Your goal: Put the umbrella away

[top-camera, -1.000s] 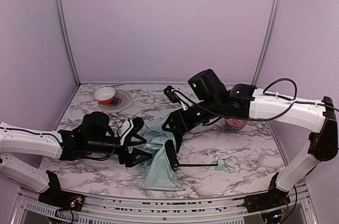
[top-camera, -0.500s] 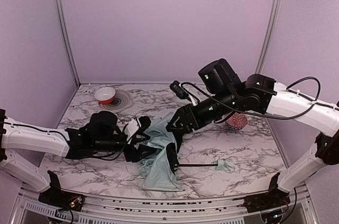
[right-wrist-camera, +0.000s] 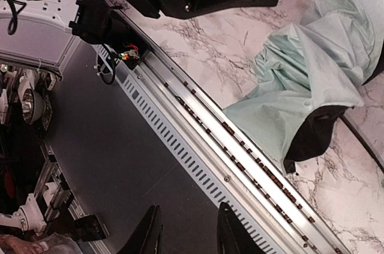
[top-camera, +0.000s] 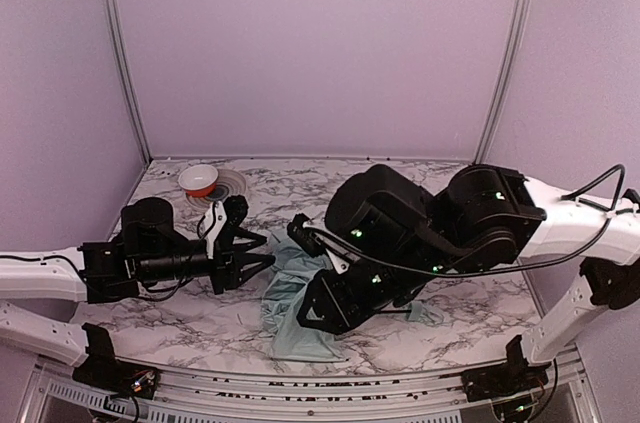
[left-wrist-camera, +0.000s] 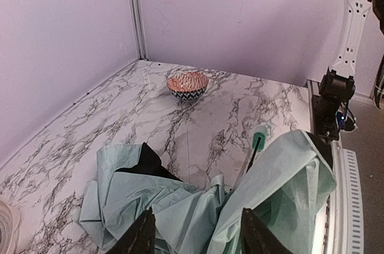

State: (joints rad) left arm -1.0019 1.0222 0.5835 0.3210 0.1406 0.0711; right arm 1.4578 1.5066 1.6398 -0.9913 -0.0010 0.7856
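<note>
The umbrella lies crumpled on the marble table, its pale mint fabric spread toward the front edge. Its small green handle peeks out from under the right arm. In the left wrist view the fabric lies just ahead of my fingers, with the handle on its black shaft beyond. My left gripper is open and empty, to the left of the fabric, also seen in its own view. My right gripper hangs over the umbrella's front part, open and empty, pointing past the table's front rail.
A red-and-white bowl sits on a grey disc at the back left. A pink patterned bowl stands at the far side in the left wrist view; the right arm hides it from above. The front rail borders dark floor.
My left gripper rose at the left edge of the fabric. My right arm swung forward and up over the umbrella toward the front edge, now covering the shaft and the pink bowl.
</note>
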